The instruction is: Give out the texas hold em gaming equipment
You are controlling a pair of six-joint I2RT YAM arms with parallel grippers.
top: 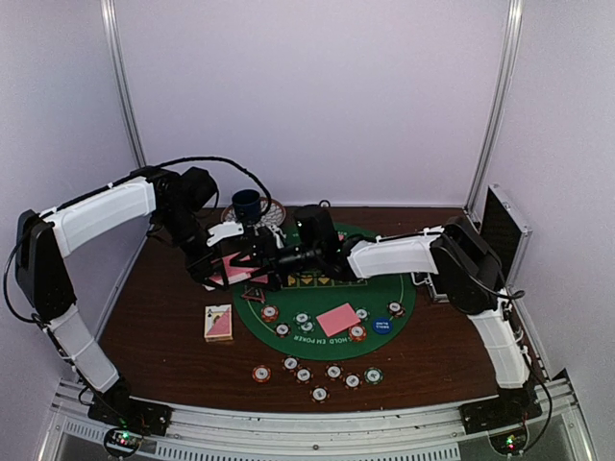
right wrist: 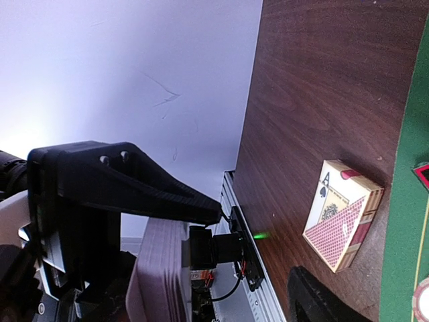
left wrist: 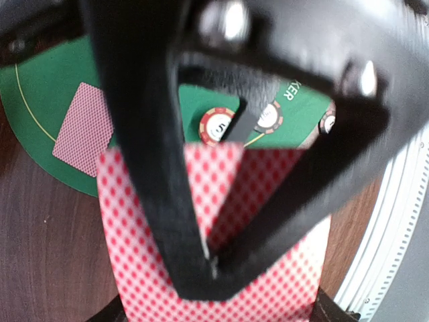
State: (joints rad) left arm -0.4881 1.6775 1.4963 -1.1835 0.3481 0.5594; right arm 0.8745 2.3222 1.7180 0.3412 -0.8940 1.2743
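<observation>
Pink-backed playing cards (left wrist: pixel 127 228), a small stack, are sitting pinched in my left hand (left wrist: pixel 211 267), whose black fingers are holding them by opposite edges, near the left edge of the round green felt mat (top: pixel 404 298). My right hand (top: pixel 261 257) is hovering just beside it with its fingers standing apart; I cannot tell whether it is touching the stack. Nearer me, the red-edged black triangle marker (top: pixel 254 294) is lying on the mat, and a single pink-backed card (top: pixel 337 319) is lying face down among round striped poker chips (top: pixel 270 312) and a flat blue disc (top: pixel 382 325). More striped chips (top: pixel 319 394) are lying on the dark wooden tabletop (top: pixel 154 327), and a red-and-cream card box (top: pixel 219 324) is lying left of the mat.
</observation>
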